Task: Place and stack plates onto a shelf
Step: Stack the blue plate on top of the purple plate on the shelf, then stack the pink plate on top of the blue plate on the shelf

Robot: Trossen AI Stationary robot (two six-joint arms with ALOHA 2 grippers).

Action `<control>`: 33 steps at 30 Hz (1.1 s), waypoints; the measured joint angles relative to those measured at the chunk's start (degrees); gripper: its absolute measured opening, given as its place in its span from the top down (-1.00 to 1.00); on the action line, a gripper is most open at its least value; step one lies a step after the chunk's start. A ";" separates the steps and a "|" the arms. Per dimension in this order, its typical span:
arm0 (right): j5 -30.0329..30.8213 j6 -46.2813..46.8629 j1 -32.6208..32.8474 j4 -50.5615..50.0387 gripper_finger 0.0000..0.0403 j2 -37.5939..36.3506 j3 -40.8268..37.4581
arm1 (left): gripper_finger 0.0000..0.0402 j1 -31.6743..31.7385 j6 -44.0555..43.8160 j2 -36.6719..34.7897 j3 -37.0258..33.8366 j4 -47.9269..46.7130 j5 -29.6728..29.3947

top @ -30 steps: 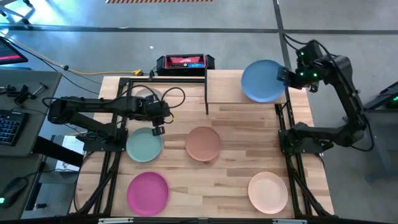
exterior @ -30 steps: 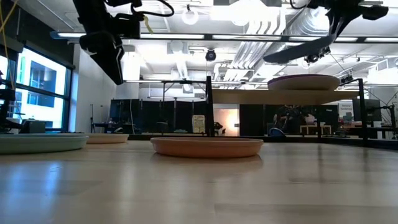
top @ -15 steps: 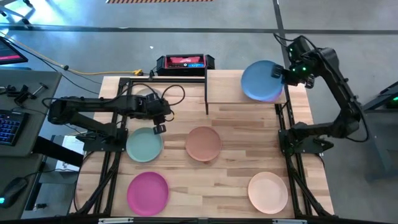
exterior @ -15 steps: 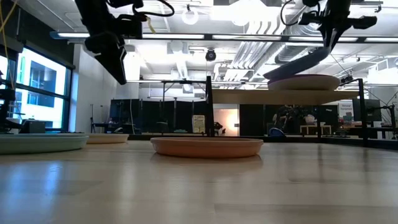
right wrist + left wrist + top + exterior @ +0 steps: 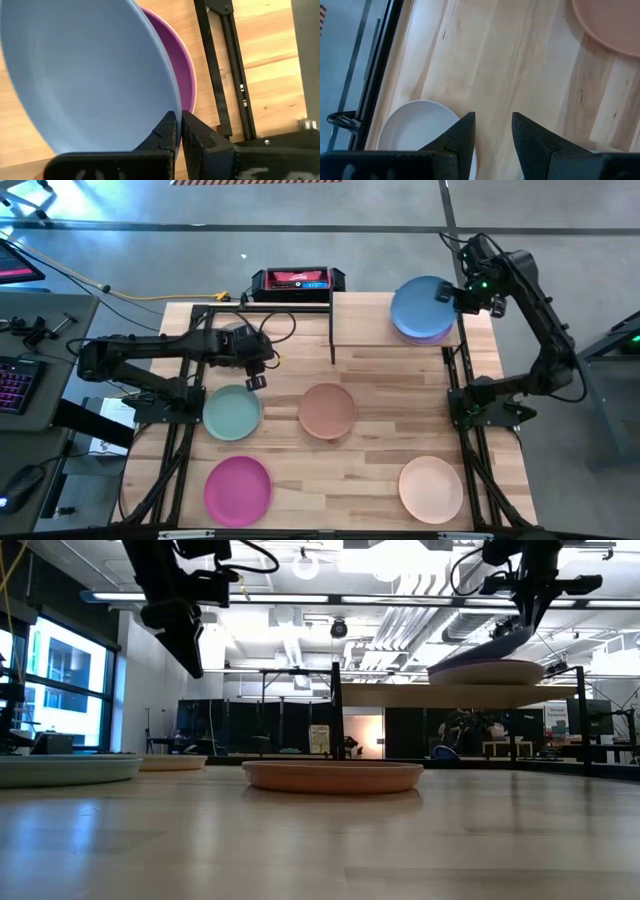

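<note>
Blue plate (image 5: 90, 75) over purple plate (image 5: 182, 65)

Bright even overhead light, ceiling lamps (image 5: 305, 565) blown out in low view, arms backlit near-black, tabletop (image 5: 320, 840) foreground soft, faint sheen, shadows weak

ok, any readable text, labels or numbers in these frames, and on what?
None can be read.
Black box with red and blue front panel behind the table: markings too small to read.
Signs in the room behind, low view: blurred.
The round matte plates, the light-wood shelf and the arms bear no text.
</note>
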 joint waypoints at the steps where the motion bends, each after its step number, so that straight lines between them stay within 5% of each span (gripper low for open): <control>1: 0.08 -0.13 0.00 0.00 1.00 0.39 0.00 | 0.40 0.22 0.08 0.00 0.00 0.06 0.00; 16: 1.61 -5.73 0.00 0.00 0.98 3.20 0.00 | 0.40 1.35 0.10 -0.01 0.02 0.42 0.08; 26: 4.49 -6.88 0.00 0.34 0.62 3.20 0.00 | 0.40 1.35 0.10 0.00 0.00 0.86 0.10; 33: 3.38 -7.06 0.02 0.39 0.53 3.20 0.00 | 0.40 1.35 0.10 0.00 0.00 0.84 0.08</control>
